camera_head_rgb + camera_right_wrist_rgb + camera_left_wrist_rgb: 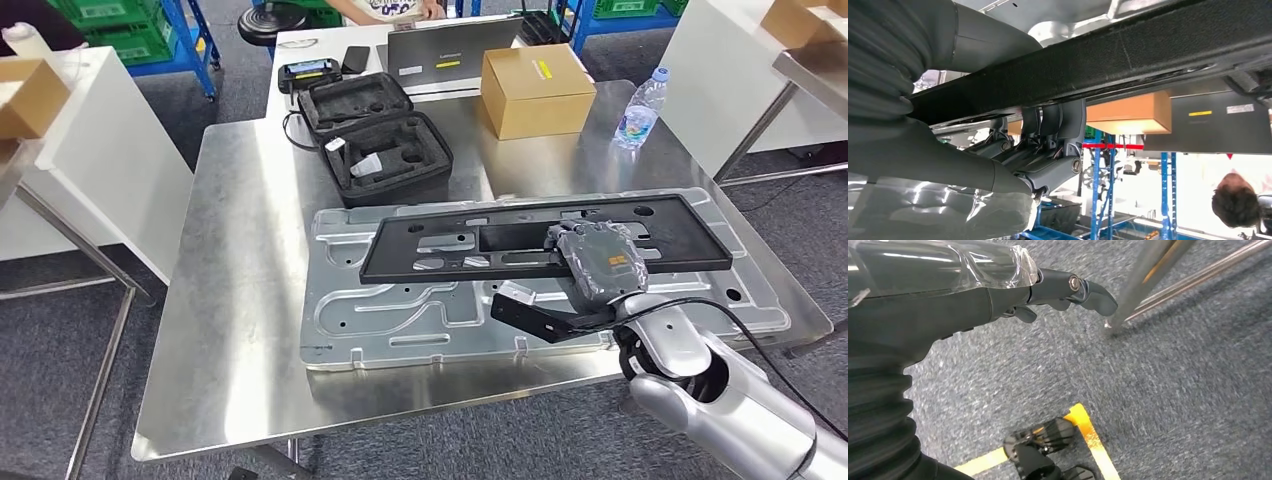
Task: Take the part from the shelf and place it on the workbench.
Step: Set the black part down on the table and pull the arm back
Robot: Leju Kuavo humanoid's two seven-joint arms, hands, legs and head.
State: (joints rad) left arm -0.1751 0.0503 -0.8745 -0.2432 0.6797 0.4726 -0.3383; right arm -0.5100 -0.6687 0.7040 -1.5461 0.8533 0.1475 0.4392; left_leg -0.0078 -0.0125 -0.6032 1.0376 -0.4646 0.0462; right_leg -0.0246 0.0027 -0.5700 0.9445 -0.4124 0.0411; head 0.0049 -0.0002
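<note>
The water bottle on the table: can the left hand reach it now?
Probably not. The left hand hangs low by the carpet floor, holding nothing, while the water bottle stands at the table's far right, beyond the black part that the right hand holds.

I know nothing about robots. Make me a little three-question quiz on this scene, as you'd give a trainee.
1. True or false: the right hand grips the long black part.
2. What lies directly under that part? A) cardboard box B) grey metal panel C) bare floor
3. What does the left hand hold?

Key: 1 true. 2 B. 3 nothing; it hangs over the carpet.
</note>
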